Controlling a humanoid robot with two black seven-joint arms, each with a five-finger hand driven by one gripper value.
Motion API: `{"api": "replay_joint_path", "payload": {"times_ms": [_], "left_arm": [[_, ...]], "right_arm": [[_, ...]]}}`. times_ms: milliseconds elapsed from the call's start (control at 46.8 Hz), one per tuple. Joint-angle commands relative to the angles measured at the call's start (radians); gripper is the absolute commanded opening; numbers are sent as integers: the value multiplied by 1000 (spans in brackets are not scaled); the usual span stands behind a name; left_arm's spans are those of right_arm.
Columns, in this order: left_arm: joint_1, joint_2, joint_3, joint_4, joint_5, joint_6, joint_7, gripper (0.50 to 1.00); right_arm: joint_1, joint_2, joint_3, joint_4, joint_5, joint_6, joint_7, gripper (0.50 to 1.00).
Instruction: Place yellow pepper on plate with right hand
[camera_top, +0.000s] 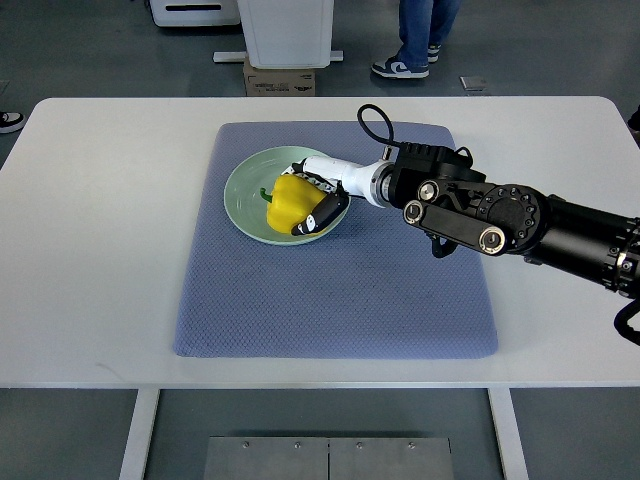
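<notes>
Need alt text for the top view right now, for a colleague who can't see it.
The right hand grips a yellow pepper over a pale green plate. The plate sits on a blue mat on a white table; the left arm is out of view.

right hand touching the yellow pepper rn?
Touching. The top view shows the right hand with its fingers wrapped against the yellow pepper, no gap between them, over the green plate.
</notes>
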Motion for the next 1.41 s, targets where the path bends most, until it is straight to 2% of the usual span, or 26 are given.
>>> {"api": "replay_joint_path", "payload": {"times_ms": [0, 64, 128, 150, 235, 619, 897, 983, 1239, 1388], "left_arm": [[0, 0, 0, 0, 0, 0, 0, 1000], [1, 0, 0, 0, 0, 0, 0, 1000], [1, 0, 0, 0, 0, 0, 0, 1000], [0, 0, 0, 0, 0, 0, 0, 1000], [0, 0, 0, 0, 0, 0, 0, 1000], [1, 0, 0, 0, 0, 0, 0, 1000], [0, 0, 0, 0, 0, 0, 0, 1000], [0, 0, 0, 0, 2, 0, 0, 1000], [0, 0, 0, 0, 2, 0, 0, 1000], [0, 0, 0, 0, 0, 0, 0, 1000]], "right_arm": [[0, 0, 0, -1, 0, 0, 7, 797], [0, 0, 0, -1, 0, 0, 11, 843], [-2, 0, 0, -1, 0, 0, 14, 941], [-2, 0, 0, -1, 0, 0, 14, 958], [-3, 0, 0, -1, 0, 0, 16, 981], [6, 0, 23, -1, 3, 0, 19, 998], [3, 0, 129, -1, 6, 0, 20, 998], [0, 0, 164, -1, 27, 0, 39, 998], [-46, -52, 281, -8, 121, -13, 62, 995], [-124, -67, 423, -27, 121, -14, 88, 995]]}}
